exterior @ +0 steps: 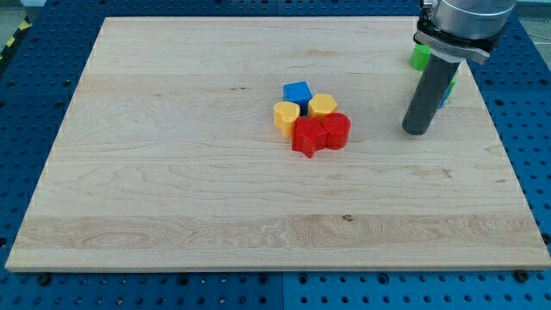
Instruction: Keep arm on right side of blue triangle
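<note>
My tip (416, 131) rests on the board at the view's right, well to the right of the middle cluster. A sliver of a blue block (448, 91) shows just past the rod's right edge. The rod hides most of it, so I cannot make out its shape. My tip is to its lower left. A blue cube-like block (297, 92) sits at the top of the middle cluster, far to the left of my tip.
The cluster also holds a yellow heart (286, 116), a second yellow block (322, 105), a red star (306, 138) and a red cylinder (337, 130), all touching. A green block (420, 57) sits behind the rod near the board's top right. The board's right edge (508, 172) is close.
</note>
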Tool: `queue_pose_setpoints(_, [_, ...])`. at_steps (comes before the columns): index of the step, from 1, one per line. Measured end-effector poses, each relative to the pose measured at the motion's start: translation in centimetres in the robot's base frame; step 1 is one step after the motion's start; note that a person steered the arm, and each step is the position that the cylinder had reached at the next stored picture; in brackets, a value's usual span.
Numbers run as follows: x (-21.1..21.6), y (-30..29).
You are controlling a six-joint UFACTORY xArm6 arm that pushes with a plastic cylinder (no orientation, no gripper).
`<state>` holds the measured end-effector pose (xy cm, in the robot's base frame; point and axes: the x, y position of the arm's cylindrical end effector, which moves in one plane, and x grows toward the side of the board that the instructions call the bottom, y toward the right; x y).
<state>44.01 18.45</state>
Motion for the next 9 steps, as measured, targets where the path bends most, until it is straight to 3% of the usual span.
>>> queue_pose_setpoints(9, [0.3, 3.0])
